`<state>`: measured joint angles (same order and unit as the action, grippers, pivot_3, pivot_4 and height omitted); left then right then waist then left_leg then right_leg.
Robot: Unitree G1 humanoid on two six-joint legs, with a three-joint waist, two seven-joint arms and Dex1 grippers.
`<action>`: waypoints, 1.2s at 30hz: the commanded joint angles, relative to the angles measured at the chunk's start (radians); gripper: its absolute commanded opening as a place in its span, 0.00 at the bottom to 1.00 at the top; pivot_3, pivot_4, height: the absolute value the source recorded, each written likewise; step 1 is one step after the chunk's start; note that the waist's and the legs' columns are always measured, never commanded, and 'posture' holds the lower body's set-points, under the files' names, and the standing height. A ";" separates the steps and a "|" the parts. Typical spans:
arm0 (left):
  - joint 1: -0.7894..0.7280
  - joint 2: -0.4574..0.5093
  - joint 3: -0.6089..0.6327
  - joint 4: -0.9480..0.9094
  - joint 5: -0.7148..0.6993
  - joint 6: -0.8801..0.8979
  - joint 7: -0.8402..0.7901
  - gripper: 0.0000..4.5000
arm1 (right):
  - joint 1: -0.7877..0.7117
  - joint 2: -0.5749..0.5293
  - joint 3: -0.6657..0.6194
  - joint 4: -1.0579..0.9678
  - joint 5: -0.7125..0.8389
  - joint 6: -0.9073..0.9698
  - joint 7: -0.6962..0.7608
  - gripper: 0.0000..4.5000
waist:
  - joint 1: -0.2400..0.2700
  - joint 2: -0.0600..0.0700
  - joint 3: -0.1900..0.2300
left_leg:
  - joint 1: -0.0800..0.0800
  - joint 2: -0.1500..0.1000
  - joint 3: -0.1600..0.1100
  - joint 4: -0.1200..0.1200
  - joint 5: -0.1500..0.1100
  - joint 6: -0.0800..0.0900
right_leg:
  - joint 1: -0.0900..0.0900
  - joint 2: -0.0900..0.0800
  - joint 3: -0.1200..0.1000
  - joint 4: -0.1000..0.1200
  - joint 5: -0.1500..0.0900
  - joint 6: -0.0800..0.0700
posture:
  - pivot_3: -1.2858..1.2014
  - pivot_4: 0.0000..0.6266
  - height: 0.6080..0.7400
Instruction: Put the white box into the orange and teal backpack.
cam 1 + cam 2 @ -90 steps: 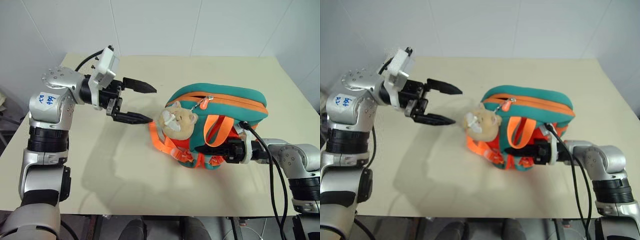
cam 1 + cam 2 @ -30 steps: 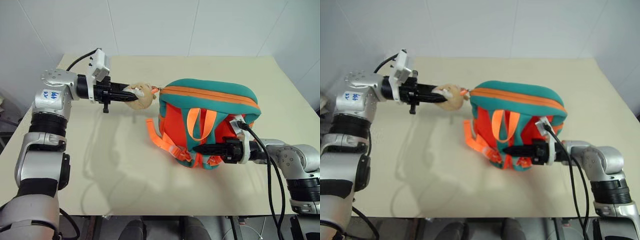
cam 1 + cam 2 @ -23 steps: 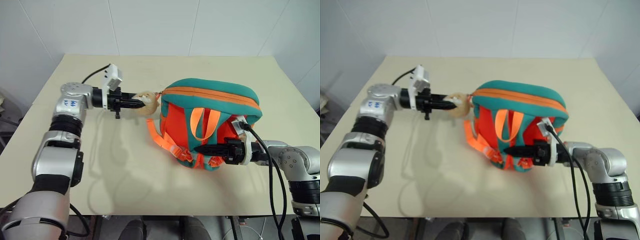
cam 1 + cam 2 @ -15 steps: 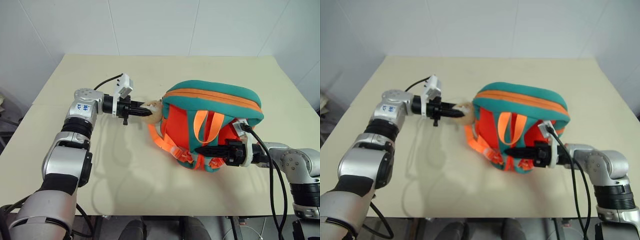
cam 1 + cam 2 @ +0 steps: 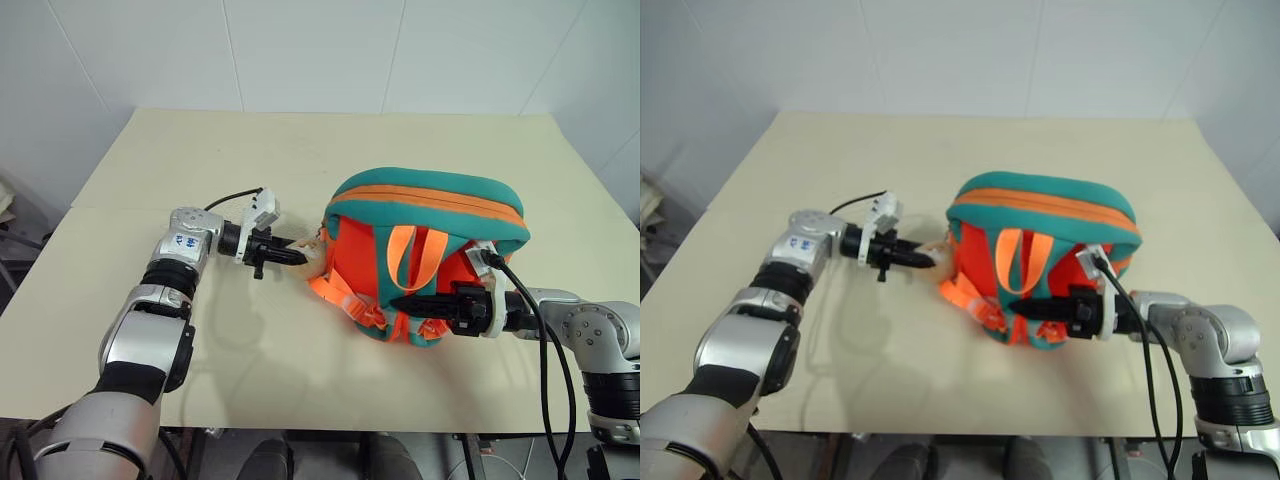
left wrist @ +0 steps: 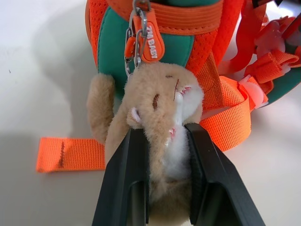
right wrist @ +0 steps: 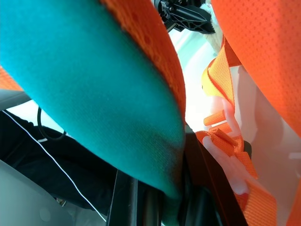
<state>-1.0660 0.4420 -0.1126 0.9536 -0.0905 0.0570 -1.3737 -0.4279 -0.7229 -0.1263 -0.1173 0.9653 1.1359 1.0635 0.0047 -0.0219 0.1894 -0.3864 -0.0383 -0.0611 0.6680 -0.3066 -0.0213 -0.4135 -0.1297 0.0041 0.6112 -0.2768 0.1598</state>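
Backpack [image 5: 430, 250], orange and teal, stands upright near the middle of the cream desk [image 5: 300, 150]. Its long axis runs across the desk from the robot's left to its right, dipping slightly toward the right end. Teal top with the orange zipper band faces up; the orange strap side faces the robot, with 1 loop of orange strap [image 5: 415, 255] hanging down the front panel and loose strap ends lying on the desk at the lower left corner.

Left gripper [image 5: 290, 255] lies low over the desk, pointing toward the backpack's left end, its tips almost touching the bag. Its 2 black fingers [image 6: 129, 179] are clenched on the tan plush cat-face charm [image 6: 160, 113], 1 finger on each side of the plush. The charm hangs by a metal clip from an orange zipper pull [image 6: 146, 40] at the bag's left end, so the charm sits between gripper and bag.

Right gripper [image 5: 415, 300] comes in level from the robot's right, at the lower front of the bag. Its fingers are closed on backpack fabric: in the right wrist view teal trim [image 7: 94, 94] and orange webbing [image 7: 225, 141] are pinched between them.
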 commanded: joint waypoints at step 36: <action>0.804 0.325 0.318 -1.123 -0.387 0.211 0.139 1.00 | 0.146 -0.396 -0.168 0.241 -0.453 -0.793 0.375 1.00 | -0.008 0.001 0.000 | 0.008 0.002 0.005 -0.004 -0.003 0.004 | 0.005 -0.001 0.000 -0.009 0.004 -0.004 | 0.52 0.24 1.00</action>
<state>-0.2628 0.7562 0.1860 -0.1558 -0.4716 0.3042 -1.2355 -0.2591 -1.0966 -0.2918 0.1009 0.5300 0.3848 1.4169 -0.0030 -0.0211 0.1897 -0.3768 -0.0359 -0.0545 0.6638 -0.3096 -0.0172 -0.4080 -0.1304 0.0051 0.6021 -0.2730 0.1557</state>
